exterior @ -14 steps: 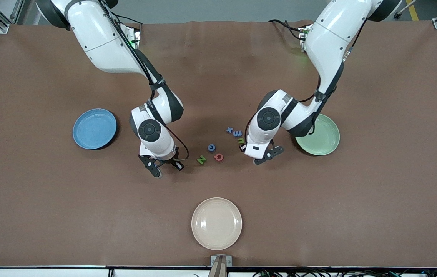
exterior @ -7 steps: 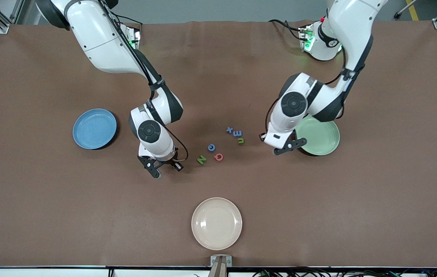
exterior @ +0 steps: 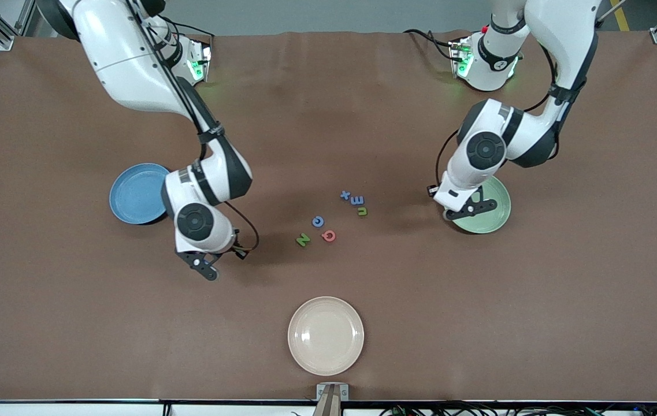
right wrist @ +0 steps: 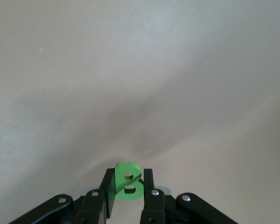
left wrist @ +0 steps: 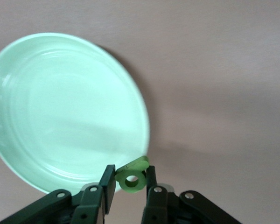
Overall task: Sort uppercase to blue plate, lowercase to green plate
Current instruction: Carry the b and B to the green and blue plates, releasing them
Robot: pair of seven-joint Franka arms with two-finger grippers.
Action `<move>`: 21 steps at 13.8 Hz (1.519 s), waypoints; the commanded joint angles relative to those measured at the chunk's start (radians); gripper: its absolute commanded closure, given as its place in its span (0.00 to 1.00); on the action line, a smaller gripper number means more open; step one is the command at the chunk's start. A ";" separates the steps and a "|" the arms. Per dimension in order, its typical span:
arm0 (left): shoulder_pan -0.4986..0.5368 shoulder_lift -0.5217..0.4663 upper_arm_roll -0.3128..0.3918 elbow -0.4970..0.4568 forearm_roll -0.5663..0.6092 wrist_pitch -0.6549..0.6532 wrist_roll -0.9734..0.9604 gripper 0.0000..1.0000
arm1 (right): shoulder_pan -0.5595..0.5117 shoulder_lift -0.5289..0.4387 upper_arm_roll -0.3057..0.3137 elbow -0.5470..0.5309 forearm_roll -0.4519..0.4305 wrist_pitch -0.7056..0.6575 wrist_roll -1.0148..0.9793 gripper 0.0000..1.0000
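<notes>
The right gripper has its jaws clamped tight on a small green foam capital B, held up over bare brown bench just beside the round mid-blue plastic plate, toward the right arm's end. The left gripper is pinched shut on a small green foam lowercase b, hanging right over the rim of the round pale mint-green plastic plate, which sits toward the left arm's end.

Out in the middle of the bench, the loose letters lie in a scatter. A tiny blue foam x, a blue foam m and a green foam u cluster close together. Nearer the front edge lie a blue foam capital C, a pinkish-red foam Q and a green foam N. A round cream-white plate sits close to the front edge, midway along it.
</notes>
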 commanded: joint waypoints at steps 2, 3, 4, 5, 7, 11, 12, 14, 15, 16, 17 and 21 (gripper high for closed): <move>0.090 -0.066 -0.009 -0.113 0.017 0.067 0.131 0.83 | -0.083 -0.194 0.016 -0.223 -0.019 0.005 -0.127 0.98; 0.107 -0.066 -0.008 -0.136 0.017 0.099 0.161 0.83 | -0.111 -0.247 0.016 -0.281 -0.019 0.010 -0.173 0.99; 0.127 -0.066 -0.008 -0.154 0.017 0.127 0.185 0.83 | -0.137 -0.292 0.017 -0.334 -0.019 0.014 -0.214 0.99; 0.150 -0.066 -0.008 -0.173 0.017 0.152 0.217 0.83 | -0.160 -0.335 0.017 -0.381 -0.019 0.022 -0.256 1.00; 0.185 -0.066 -0.008 -0.194 0.017 0.178 0.292 0.83 | -0.212 -0.418 0.017 -0.482 -0.018 0.040 -0.343 1.00; 0.210 -0.053 -0.006 -0.230 0.023 0.251 0.366 0.83 | -0.309 -0.506 0.017 -0.670 -0.018 0.176 -0.472 1.00; 0.214 -0.053 -0.008 -0.233 0.034 0.255 0.368 0.83 | -0.324 -0.506 0.019 -0.697 -0.016 0.215 -0.497 1.00; 0.227 -0.053 -0.008 -0.233 0.036 0.253 0.370 0.78 | -0.356 -0.501 0.019 -0.753 -0.018 0.290 -0.529 1.00; 0.227 -0.053 -0.008 -0.233 0.036 0.255 0.371 0.75 | -0.369 -0.498 0.019 -0.768 -0.018 0.313 -0.544 1.00; 0.227 -0.055 -0.008 -0.231 0.036 0.255 0.376 0.67 | -0.386 -0.495 0.019 -0.779 -0.016 0.327 -0.561 0.99; 0.227 -0.055 -0.009 -0.230 0.036 0.253 0.386 0.50 | -0.395 -0.495 0.019 -0.779 -0.016 0.326 -0.570 0.95; 0.220 -0.061 -0.041 -0.211 0.036 0.251 0.379 0.05 | -0.401 -0.492 0.020 -0.774 -0.012 0.292 -0.572 0.33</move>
